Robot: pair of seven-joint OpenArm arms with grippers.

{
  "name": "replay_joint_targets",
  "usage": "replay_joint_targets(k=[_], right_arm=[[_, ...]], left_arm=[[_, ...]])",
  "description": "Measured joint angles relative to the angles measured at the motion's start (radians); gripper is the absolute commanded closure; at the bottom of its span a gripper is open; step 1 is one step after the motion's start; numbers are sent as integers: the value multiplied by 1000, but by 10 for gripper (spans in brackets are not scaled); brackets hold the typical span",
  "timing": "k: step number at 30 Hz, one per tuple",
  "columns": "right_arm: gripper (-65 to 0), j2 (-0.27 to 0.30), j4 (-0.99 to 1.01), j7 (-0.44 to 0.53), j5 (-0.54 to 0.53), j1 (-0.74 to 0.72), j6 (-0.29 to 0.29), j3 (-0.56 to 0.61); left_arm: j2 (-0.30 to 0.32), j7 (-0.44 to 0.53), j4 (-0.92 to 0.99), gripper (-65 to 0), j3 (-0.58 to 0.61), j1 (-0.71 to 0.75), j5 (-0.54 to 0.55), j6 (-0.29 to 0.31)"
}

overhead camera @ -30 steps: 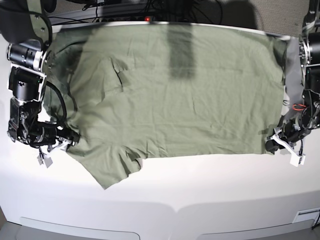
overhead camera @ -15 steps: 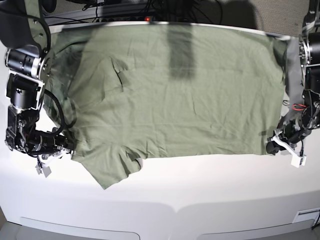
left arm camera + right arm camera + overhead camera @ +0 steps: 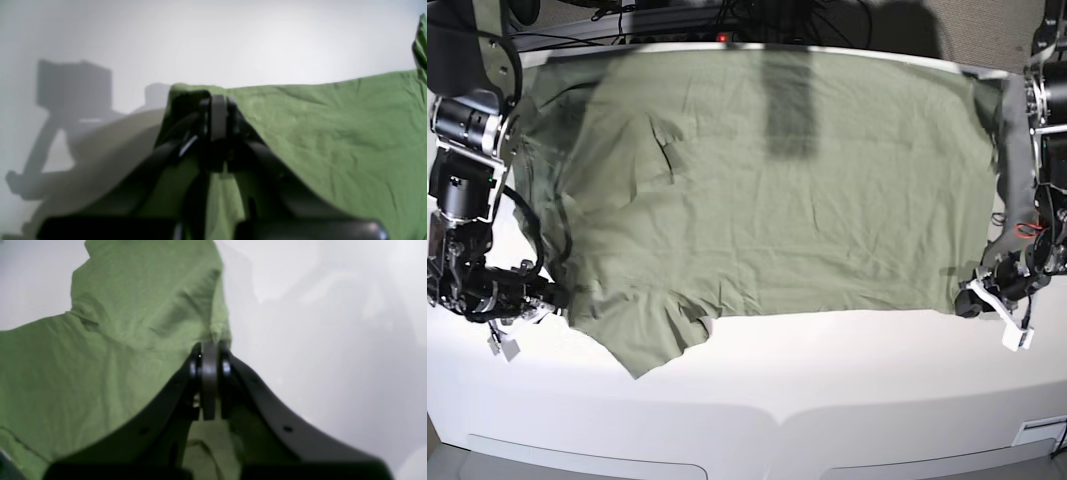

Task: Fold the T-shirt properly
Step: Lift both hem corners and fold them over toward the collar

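The sage-green T-shirt [image 3: 787,200] lies spread flat across the white table [image 3: 847,380], with one sleeve [image 3: 652,345] pointing toward the front edge. At the shirt's left edge in the base view, my right gripper [image 3: 557,300] is shut on the fabric near that sleeve. The right wrist view shows its closed fingertips [image 3: 209,348] pinching the T-shirt [image 3: 100,350]. My left gripper [image 3: 968,302] is shut on the shirt's front right corner. In the left wrist view the T-shirt [image 3: 333,133] lies beneath that gripper [image 3: 218,101], whose jaws are closed.
Dark cables and equipment [image 3: 727,15] run along the table's back edge. Both arm bodies [image 3: 467,150] [image 3: 1047,130] stand at the shirt's two sides. Bare white table lies between the shirt and the front edge [image 3: 777,425].
My right gripper has shut on the shirt's edge and moved left, drawing the fabric with it. The left gripper has shifted slightly toward the front, still holding its corner.
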State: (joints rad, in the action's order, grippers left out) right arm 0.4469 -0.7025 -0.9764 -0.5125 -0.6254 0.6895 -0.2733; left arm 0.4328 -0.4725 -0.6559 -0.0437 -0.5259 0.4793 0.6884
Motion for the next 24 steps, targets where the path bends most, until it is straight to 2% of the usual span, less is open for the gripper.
replay_joint_targets(k=[5,10,17,24], right_arm=[[0,19,-62,-25,-39,16,0,1],[0,23,-244,-26,-35,137,0,1],[0,21,-517,-30,-58,320,0,6],[0,21,-679,-29,-58,418,1,-26]], left_arm=[[10,-38,-137,0,0,103,14,0],[41,-96,-295,0,5,202,106,0],[49,-208,-429,0,5,235,174,3],[53,-281,-473,0,5,235,195,3]])
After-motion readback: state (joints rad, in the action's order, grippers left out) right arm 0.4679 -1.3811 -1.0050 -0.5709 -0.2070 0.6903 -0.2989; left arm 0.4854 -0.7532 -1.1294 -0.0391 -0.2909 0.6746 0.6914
